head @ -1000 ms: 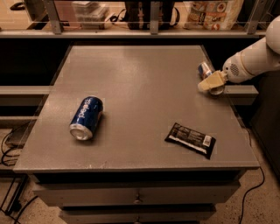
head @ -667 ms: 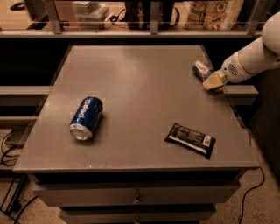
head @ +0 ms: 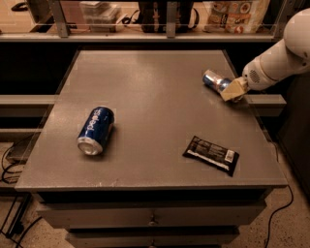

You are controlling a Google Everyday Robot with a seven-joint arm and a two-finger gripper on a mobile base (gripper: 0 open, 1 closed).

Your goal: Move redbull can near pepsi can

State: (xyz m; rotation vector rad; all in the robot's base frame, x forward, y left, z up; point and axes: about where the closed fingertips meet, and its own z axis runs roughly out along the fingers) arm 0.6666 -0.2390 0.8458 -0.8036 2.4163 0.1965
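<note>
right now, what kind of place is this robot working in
Probably an office snack area or test kitchen: a grey counter over drawers, snack bags on the shelf behind, and the gripper holding the redbull can at the counter's right edge.

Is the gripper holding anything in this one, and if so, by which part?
Yes. The gripper, over the right edge of the table, appears shut on the slim redbull can, gripping its right end; the rest of the can sticks out to the left.

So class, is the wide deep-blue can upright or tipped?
Tipped: the blue can lies on its side, silver end showing. Gripper at right table edge.
</note>
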